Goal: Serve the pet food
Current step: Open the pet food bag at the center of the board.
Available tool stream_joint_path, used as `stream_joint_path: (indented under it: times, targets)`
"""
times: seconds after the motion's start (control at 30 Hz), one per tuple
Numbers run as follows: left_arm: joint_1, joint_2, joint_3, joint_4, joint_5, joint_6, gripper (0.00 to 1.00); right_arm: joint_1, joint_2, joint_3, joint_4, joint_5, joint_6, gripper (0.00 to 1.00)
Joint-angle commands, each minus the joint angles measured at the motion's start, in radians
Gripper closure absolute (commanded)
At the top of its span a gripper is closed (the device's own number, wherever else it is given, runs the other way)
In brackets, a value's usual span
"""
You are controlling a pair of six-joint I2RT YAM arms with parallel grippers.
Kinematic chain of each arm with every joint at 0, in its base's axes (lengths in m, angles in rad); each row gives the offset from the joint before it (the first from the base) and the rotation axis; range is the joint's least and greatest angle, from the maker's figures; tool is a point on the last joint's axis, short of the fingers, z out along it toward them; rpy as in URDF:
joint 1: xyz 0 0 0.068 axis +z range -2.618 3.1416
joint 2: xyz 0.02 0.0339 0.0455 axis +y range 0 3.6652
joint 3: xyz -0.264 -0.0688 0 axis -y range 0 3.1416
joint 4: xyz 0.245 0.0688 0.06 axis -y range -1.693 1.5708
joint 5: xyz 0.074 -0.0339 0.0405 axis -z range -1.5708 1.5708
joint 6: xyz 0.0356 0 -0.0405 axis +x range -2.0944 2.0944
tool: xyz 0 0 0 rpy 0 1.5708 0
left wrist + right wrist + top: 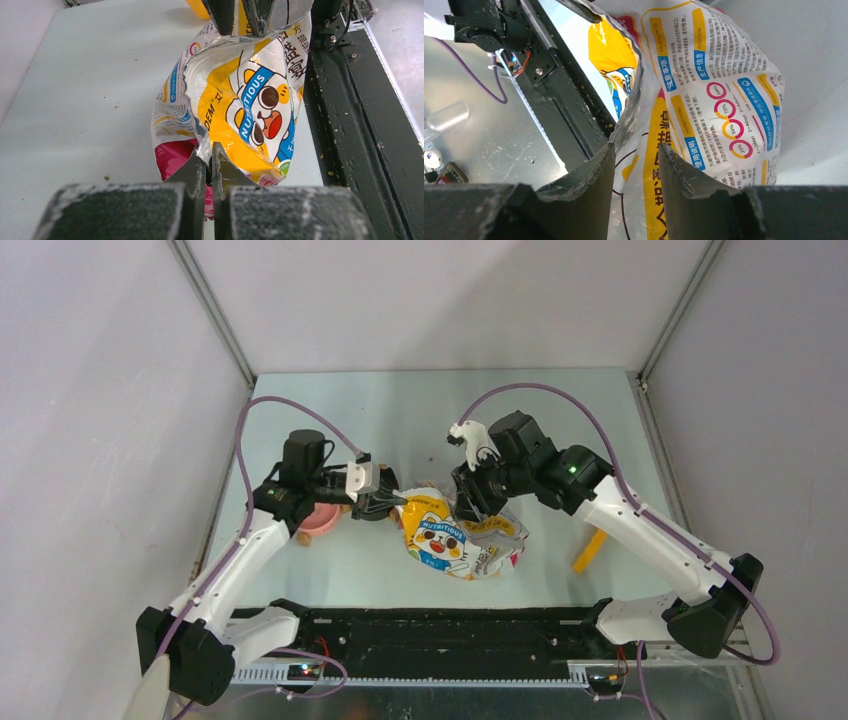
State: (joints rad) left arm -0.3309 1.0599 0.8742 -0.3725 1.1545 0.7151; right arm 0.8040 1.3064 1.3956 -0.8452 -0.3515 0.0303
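Observation:
The white-and-yellow cat-printed bag (pixel 455 540) lies in the middle of the table with its mouth pulled open between my two grippers. My left gripper (pixel 385 505) is shut on the torn left rim of the bag (pixel 240 100); its fingertips (pixel 210 155) pinch the silver-lined edge. On the right side of the mouth, my right gripper (pixel 470 508) is part open around a thick fold of the bag (pixel 714 75), the jaws standing apart with the wall between them (pixel 636 150). The pet food is hidden inside the bag.
A pink bowl (pixel 318 520) sits just left of the bag, partly under my left arm. A yellow scoop (pixel 590 550) lies on the table to the right of the bag. A black rail (pixel 440 635) runs along the near edge. Small brown crumbs (pixel 106 178) dot the table.

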Motion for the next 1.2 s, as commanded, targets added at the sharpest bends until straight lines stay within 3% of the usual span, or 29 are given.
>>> stream_joint_path:
  times: [0.0, 0.73, 1.17]
  targets:
    - [0.0, -0.015, 0.05, 0.015, 0.067, -0.017, 1.0, 0.006, -0.002, 0.025, -0.007, 0.106, 0.017, 0.59]
    - [-0.001, -0.021, 0.048, 0.016, 0.067, -0.017, 1.0, 0.004, -0.003, 0.007, 0.02, 0.277, 0.078, 0.62]
    - [-0.002, -0.013, 0.051, 0.076, 0.075, -0.101, 1.0, 0.024, 0.034, -0.042, 0.177, 0.135, 0.093, 0.62]
